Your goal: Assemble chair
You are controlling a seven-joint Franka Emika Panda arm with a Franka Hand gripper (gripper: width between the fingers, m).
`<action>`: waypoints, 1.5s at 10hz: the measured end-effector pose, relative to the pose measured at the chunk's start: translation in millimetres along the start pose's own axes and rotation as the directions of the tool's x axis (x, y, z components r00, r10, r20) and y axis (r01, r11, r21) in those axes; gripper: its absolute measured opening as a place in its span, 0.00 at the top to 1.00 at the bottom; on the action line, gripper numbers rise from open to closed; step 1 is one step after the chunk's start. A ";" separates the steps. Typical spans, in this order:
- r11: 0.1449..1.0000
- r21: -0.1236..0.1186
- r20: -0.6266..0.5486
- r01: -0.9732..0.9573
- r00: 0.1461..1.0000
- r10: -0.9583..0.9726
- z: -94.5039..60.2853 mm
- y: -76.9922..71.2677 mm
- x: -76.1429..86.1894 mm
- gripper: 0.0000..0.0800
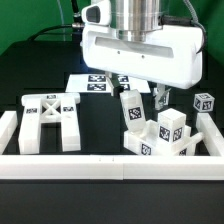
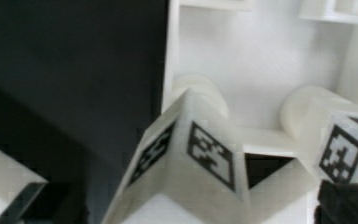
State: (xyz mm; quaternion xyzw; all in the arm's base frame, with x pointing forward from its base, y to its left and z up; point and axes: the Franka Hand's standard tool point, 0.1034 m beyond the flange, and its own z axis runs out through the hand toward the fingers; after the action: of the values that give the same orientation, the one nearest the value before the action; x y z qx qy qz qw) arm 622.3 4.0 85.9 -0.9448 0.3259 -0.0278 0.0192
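Note:
My gripper (image 1: 142,100) hangs open over the right-hand pile of white chair parts (image 1: 160,135). A tagged white post (image 1: 131,110) stands slightly tilted between its fingers, with a gap to the finger (image 1: 163,97) on the exterior view's right. In the wrist view the same post (image 2: 194,150) fills the space between the two fingers of the gripper (image 2: 185,205), corner-on. I cannot tell whether a finger touches it. The X-braced frame (image 1: 52,118) lies on the exterior view's left. A small tagged cube (image 1: 205,103) stands at the right.
White border rails run along the front (image 1: 110,166), left (image 1: 8,128) and right (image 1: 213,132). The marker board (image 1: 100,82) lies behind the gripper. In the wrist view a flat white part (image 2: 247,60) and a rounded post (image 2: 318,115) lie beyond the post.

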 end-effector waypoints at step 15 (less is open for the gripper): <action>0.839 -0.006 -0.002 0.545 0.839 -0.545 -1.0 2.2 3.1 0.63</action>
State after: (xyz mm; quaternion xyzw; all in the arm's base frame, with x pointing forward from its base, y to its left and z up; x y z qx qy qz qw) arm 623.3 0.3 86.9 -0.9985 0.0443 -0.0329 0.0072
